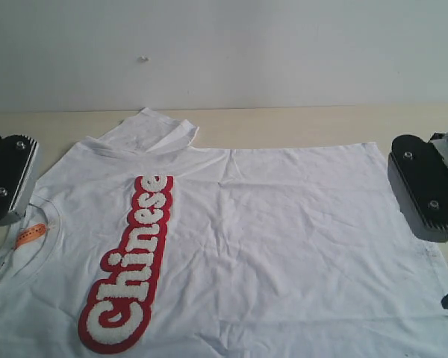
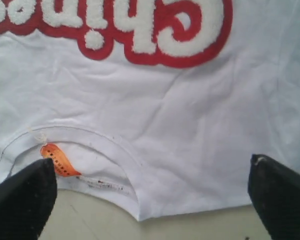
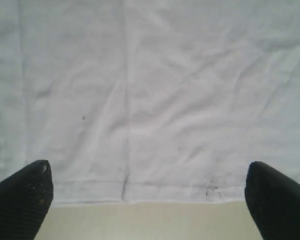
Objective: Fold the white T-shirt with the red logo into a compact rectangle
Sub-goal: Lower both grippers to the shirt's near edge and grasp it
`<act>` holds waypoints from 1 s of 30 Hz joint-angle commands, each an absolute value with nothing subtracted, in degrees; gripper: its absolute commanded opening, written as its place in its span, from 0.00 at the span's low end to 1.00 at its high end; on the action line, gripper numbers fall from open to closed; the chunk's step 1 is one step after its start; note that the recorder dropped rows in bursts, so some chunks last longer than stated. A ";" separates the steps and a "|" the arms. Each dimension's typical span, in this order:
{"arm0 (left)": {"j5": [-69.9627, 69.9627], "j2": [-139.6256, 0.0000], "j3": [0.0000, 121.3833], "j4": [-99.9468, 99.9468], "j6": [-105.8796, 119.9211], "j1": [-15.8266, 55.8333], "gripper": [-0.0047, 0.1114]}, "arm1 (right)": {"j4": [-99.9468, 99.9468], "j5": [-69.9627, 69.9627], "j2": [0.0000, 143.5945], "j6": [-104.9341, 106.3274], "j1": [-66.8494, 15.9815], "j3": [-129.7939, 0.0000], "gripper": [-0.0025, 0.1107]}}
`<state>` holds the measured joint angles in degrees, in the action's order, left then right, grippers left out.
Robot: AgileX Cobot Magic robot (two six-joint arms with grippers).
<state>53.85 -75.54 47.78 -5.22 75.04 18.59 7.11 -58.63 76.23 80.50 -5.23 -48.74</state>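
Note:
The white T-shirt [image 1: 284, 239] lies spread flat and wrinkled on the table, neck to the left, hem to the right, far sleeve sticking outward. The red logo [image 1: 131, 265] runs along its left half, and its fuzzy letters fill the top of the left wrist view [image 2: 140, 27]. My left gripper [image 2: 152, 200] hovers open over the collar, one fingertip [image 2: 25, 195] beside the orange neck tag [image 2: 59, 160]. My right gripper [image 3: 147, 202] stands open above the hem edge of the T-shirt [image 3: 140, 110], nothing between its jaws.
The beige table [image 1: 299, 123] shows behind the shirt and in thin strips beside collar and hem. A white wall rises at the back. The black arm bodies [image 1: 425, 186] flank the shirt on both sides.

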 commanded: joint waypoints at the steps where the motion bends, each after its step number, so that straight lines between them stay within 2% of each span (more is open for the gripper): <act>1: 51.13 -81.38 48.56 4.30 78.14 18.94 0.93 | 0.89 -57.99 81.78 84.80 -5.37 -49.08 0.94; 5: 50.88 -89.54 56.00 7.27 78.14 18.83 0.93 | 0.89 -52.20 90.01 84.93 -5.37 -49.34 0.94; 8: 52.51 -96.44 63.57 5.13 78.14 17.70 0.93 | 1.39 -53.28 95.92 84.41 -5.37 -54.82 0.94; 13: 53.12 -102.85 64.82 4.64 79.01 13.51 0.93 | 1.53 -54.81 99.85 84.51 -3.32 -61.28 0.93; 21: 50.61 -107.99 65.05 1.11 83.70 10.73 0.93 | 2.78 -55.52 104.23 84.95 0.00 -63.76 0.92; 30: 56.68 -113.59 75.57 -2.77 87.22 9.11 0.89 | 4.52 -54.59 106.17 85.81 0.00 -63.88 0.92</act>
<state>53.99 -111.47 73.54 -1.94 86.72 9.25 4.27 -55.17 106.06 85.24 -0.19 -63.39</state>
